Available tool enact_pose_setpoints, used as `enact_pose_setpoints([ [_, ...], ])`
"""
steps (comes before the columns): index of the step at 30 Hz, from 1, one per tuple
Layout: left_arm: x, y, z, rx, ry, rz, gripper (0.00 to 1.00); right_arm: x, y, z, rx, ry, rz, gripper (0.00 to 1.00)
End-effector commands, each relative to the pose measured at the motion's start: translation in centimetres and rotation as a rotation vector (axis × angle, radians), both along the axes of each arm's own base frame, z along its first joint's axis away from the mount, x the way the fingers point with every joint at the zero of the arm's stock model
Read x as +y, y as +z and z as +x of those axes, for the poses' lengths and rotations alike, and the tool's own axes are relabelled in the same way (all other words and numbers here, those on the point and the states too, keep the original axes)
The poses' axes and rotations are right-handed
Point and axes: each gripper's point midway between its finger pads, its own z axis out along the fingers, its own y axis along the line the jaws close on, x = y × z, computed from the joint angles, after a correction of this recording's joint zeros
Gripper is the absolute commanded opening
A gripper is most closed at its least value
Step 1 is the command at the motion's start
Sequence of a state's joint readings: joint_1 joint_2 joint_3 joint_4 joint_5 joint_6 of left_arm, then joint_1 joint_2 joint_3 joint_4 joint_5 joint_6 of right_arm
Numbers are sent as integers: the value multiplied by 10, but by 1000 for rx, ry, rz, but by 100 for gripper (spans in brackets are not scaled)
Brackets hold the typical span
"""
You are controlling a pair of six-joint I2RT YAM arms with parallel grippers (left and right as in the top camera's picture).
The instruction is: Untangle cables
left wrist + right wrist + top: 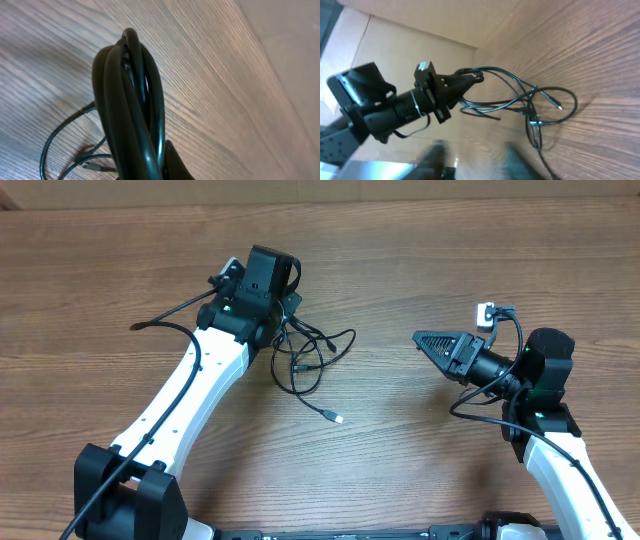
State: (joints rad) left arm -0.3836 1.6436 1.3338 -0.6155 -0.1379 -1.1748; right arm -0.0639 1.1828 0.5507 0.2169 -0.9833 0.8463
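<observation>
The left hand (471,78) is pressed together on the cables (305,358), pinching several thin black strands at its tip. Its own wrist camera shows the pinched bunch (127,100) right up against the lens. The cords there are doubled over in a tight upright bend, with one dark finger (175,162) just visible beneath them. From the pinch the cords drop to the bench (420,250), a brown wood-grain top. They spread in loose, crossing loops just beside the hand, on the side toward the right arm. Seen from the right wrist, the strands fan out from the left hand's tip and overlap one another on the wood. How they cross cannot be sorted out there. One strand runs out of the tangle toward the near edge. It ends in a small silvery plug (337,418) that lies flat on the bench, apart from the loops.

The right hand (420,338) is well apart from the tangle, pointing toward it across the bench and touching no cord. In its wrist view its two fingers (434,154) are blurred dark shapes at the lower edge, standing apart with nothing between them.
</observation>
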Motion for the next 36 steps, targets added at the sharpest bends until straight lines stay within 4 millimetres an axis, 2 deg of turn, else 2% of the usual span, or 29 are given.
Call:
enact_pose_setpoints([
  [1,-31,25,3,-92,-301,-16,4,0,6,2,-21,-4,-5,76],
  [3,-47,33,2,-124,-384,-68,4,0,6,2,2,-8,11,87],
  [5,-55,35,1,-102,-336,-163,4,0,6,2,33,-14,35,93],
  [8,-63,37,-2,-29,-174,-344,4,4,7,-1,59,2,55,93],
  [10,-75,38,-8,28,-52,-466,4,17,7,-4,58,31,50,95],
  [13,-97,47,-10,9,-67,-516,4,26,2,-1,53,2,17,100],
  [17,-122,60,-12,-52,-88,-537,4,36,-6,4,19,-37,-59,100],
  [18,-131,64,-15,-68,-109,-545,4,34,-15,8,44,-88,-92,100],
  [21,-150,71,-22,-83,-140,-571,4,16,-46,17,142,-255,-207,100],
  [23,-156,73,-25,-87,-141,-576,4,8,-58,17,176,-316,-258,100],
  [28,-172,76,-35,-95,-167,-582,4,-5,-68,20,201,-402,-317,100],
  [29,-177,76,-39,-74,-195,-601,4,-20,-81,19,245,-474,-375,100],
  [32,-188,77,-51,-22,-261,-645,4,-46,-97,15,310,-603,-457,100],
  [36,-193,78,-59,5,-304,-669,4,-86,-119,-2,457,-822,-531,100],
])
